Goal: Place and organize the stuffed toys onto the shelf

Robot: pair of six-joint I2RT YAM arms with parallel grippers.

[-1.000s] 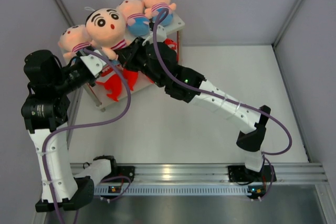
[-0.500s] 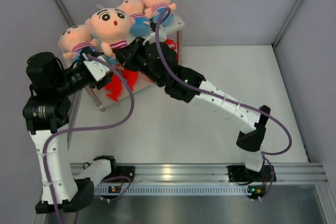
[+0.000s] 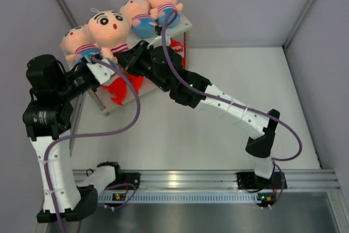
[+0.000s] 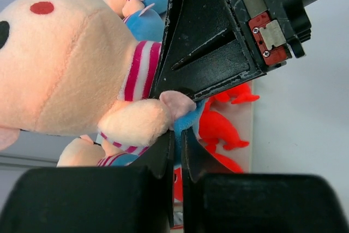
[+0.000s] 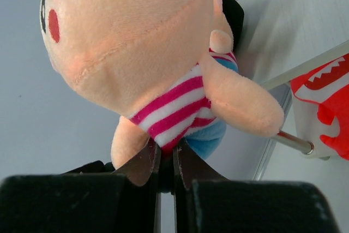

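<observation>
From the top view, the boy doll [image 3: 109,25] hangs over the shelf [image 3: 186,24], which stands at 11 o'clock on the table [image 3: 180,145]. You can't see either grip here. The left arm [image 3: 52,99] and right arm [image 3: 218,99] meet below the boy doll's head, and their grippers cover most of its body. Three other boy dolls [image 3: 137,12] lie along the shelf top, one at the boy doll's 9 o'clock and two at its 2 o'clock. The red sharks [image 3: 122,88] show only partly, on the lower board at its 6 o'clock.

In the left wrist view, the boy doll's head fills 9 o'clock and is cropped by the frame. The right arm's black body blocks 12 to 2 o'clock. Your left pincer [image 4: 175,135], at 6 o'clock, is pressed together on a fold of the blue shorts, just under the doll's hand. How much cloth it has is hard to see.

In the right wrist view, the face is cut off at 12 o'clock. The right pincer [image 5: 165,156], at 6 o'clock, pinches the hem of the striped shirt, with the boy doll directly above its tips. One shark is cropped at 3 o'clock.
</observation>
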